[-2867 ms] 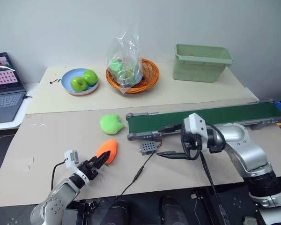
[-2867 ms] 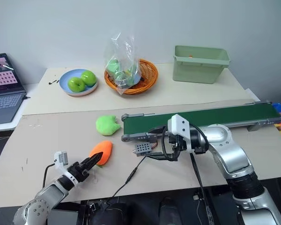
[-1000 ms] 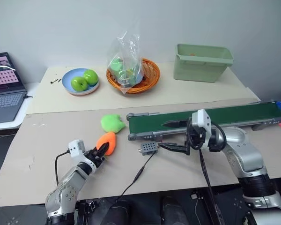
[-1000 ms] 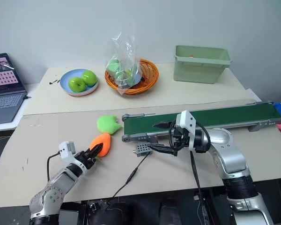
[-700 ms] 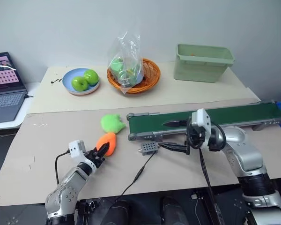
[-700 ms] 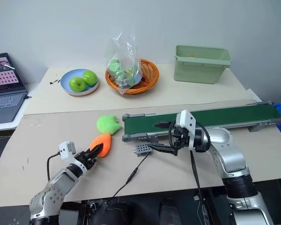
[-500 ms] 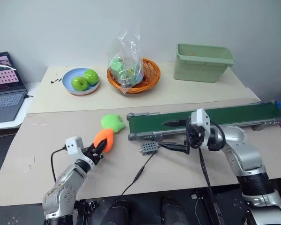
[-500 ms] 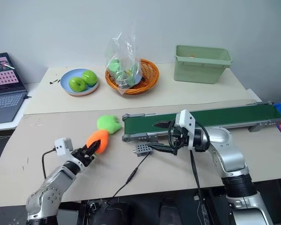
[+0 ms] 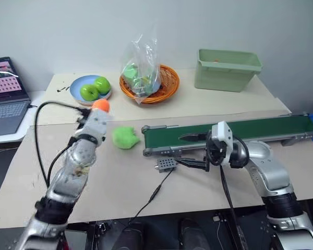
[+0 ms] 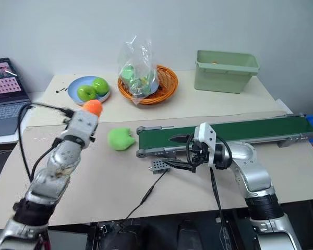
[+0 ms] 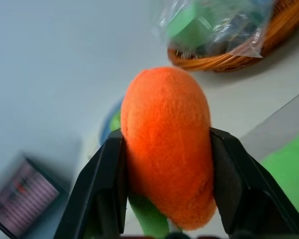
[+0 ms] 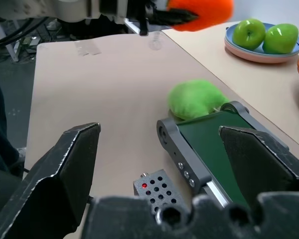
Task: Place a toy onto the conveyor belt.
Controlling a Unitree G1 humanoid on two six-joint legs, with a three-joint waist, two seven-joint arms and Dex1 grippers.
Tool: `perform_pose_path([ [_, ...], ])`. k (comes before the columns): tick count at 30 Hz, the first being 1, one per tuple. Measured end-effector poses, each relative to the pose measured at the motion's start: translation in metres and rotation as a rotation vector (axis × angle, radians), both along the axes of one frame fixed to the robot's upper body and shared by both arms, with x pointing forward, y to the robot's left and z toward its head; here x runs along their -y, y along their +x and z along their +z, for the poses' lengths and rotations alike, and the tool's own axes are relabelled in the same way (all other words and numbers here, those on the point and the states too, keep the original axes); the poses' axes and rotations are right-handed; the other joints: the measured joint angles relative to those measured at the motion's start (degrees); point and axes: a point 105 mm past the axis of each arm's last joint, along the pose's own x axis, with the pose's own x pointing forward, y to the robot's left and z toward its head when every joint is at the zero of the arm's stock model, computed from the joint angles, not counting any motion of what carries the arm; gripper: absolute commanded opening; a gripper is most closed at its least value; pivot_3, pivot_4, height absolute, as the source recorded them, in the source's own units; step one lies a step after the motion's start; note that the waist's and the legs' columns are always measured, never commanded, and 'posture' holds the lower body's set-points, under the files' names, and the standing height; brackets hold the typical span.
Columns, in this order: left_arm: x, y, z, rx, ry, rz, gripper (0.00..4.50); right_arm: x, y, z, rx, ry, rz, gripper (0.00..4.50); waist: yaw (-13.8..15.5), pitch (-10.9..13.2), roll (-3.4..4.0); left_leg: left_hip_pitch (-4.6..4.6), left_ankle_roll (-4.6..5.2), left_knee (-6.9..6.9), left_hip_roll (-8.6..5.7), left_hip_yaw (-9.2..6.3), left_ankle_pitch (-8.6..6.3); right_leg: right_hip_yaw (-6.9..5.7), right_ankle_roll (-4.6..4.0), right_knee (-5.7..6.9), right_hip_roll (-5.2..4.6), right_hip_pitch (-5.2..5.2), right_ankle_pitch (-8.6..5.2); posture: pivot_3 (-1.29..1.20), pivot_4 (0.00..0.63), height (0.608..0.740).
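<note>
We are holding the toy, a small orange carrot, with our left end effector. Its two black fingers are closing on the two sides of the carrot, and the carrot is not touching the worktop; it is hanging in the air near the blue plate with two green apples. In the head view, the carrot is showing as an orange spot at the end of our raised left arm.

Our right end effector is standing open and holding nothing. It is hovering just beside the left end of the conveyor belt, one finger above the green belt and the other above the worktop, near the small grey box.

The conveyor belt is lying across the right part of the worktop, well apart from the carrot. A light green plush toy is lying on the worktop just beside the belt's left end. Behind it, an orange basket with a plastic bag and a green bin are standing. A laptop is sitting at the far left.
</note>
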Motion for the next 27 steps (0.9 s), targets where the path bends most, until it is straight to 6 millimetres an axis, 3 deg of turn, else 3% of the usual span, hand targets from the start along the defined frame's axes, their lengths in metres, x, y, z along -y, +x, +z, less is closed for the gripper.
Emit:
perform_pose_path([
  [4,0.035,0.008,-0.019,0.065,0.427,-0.18,2.29,0.001,0.001,0.001,0.005,0.007,-0.015,4.5,-0.1,0.0,0.0,-0.3,-0.25,-0.08,0.03,0.06,0.1,0.07,-0.04,0.03,0.01,-0.48,0.03,0.0,0.15,0.74],
  [6,0.047,0.014,-0.037,0.095,0.649,-0.281,2.29,0.0,0.002,0.003,0.012,0.015,-0.022,4.5,0.0,0.0,0.0,-0.48,-0.38,-0.06,0.03,0.07,0.17,0.06,-0.05,0.01,0.01,-0.6,0.04,0.0,0.15,0.74],
  [10,0.055,0.019,-0.063,0.131,0.863,-0.423,2.29,0.0,0.002,0.005,0.021,0.022,-0.032,4.5,0.0,0.0,0.0,-0.73,-0.28,0.09,0.0,0.08,0.12,0.06,-0.03,0.01,0.0,-0.77,0.04,0.0,0.15,0.74],
  [18,0.062,0.019,-0.062,0.291,0.956,-0.563,2.29,-0.002,0.002,0.007,0.032,0.029,-0.039,4.5,0.5,0.0,0.0,-0.88,-0.14,0.24,-0.11,0.16,0.05,0.05,0.07,0.07,-0.08,-0.85,0.1,0.0,0.15,0.74],
  [24,0.093,-0.008,-0.053,0.483,0.883,-0.74,2.29,-0.003,0.002,0.008,0.034,0.032,-0.035,4.5,0.3,0.0,0.0,-0.92,-0.2,0.29,-0.1,0.44,0.08,0.04,0.1,0.09,-0.09,-0.88,0.11,0.0,0.15,0.74],
  [27,0.096,-0.021,-0.046,0.575,0.84,-0.774,2.29,-0.003,0.002,0.008,0.036,0.031,-0.033,4.5,-0.2,0.0,-0.01,-0.91,-0.18,0.29,0.01,0.67,0.07,0.08,0.05,0.24,-0.09,-1.1,0.16,0.0,0.15,0.74],
])
